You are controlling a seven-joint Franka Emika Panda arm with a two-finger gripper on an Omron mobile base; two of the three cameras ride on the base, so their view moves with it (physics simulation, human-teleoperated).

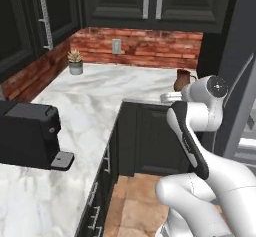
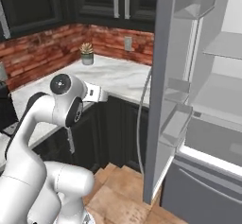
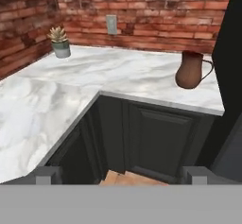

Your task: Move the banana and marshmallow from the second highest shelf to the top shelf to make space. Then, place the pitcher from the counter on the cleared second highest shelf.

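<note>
The two-finger gripper (image 3: 121, 173) hangs with its jaws spread wide and empty above dark cabinet fronts. Ahead and to its right, well apart, the reddish-brown clay pitcher (image 3: 191, 70) stands upright on the white marble counter (image 3: 94, 76).

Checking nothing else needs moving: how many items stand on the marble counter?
3: the pitcher at the right end, a potted succulent in the brick corner, a black machine at the near left. More may be hidden.
</note>
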